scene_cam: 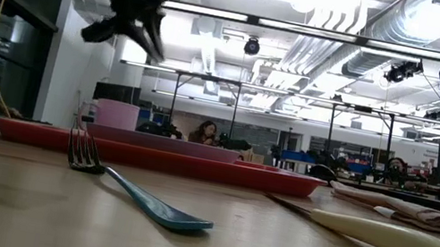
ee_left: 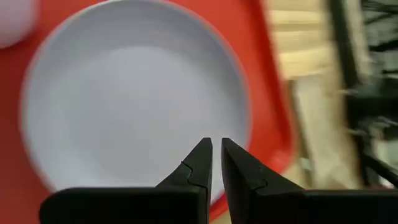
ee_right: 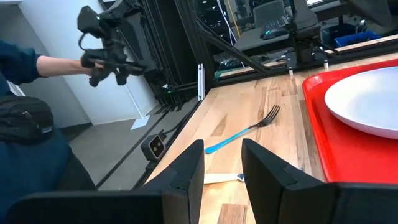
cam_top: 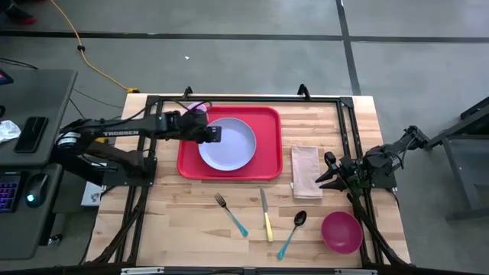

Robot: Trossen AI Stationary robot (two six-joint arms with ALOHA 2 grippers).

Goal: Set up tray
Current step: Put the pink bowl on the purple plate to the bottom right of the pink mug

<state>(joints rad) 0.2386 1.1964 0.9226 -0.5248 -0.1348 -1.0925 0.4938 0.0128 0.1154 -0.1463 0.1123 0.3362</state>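
The red tray (cam_top: 267, 145) lies flat on the wooden table, toward its far side. A round lavender plate (cam_top: 228, 143) rests in the tray's middle, and a pale cup (cam_top: 197, 109) stands in the tray's far left corner. My left gripper (cam_top: 215, 135) hangs over the plate's left part, slanting down, clear of it. Its fingers (ee_left: 216, 146) are nearly together with nothing between them. In the low view it (scene_cam: 140, 37) is well above the tray (scene_cam: 159, 158). My right gripper (cam_top: 325, 172) waits open at the table's right, pointing level toward the tray (ee_right: 222, 149).
A folded beige napkin (cam_top: 306, 169) lies right of the tray. Nearer the front edge lie a fork (cam_top: 230, 214), a knife (cam_top: 266, 215) and a spoon (cam_top: 293, 233), with a magenta bowl (cam_top: 341, 231) at the near right. Beyond the table a person's hand (ee_right: 102, 59) holds a dark device.
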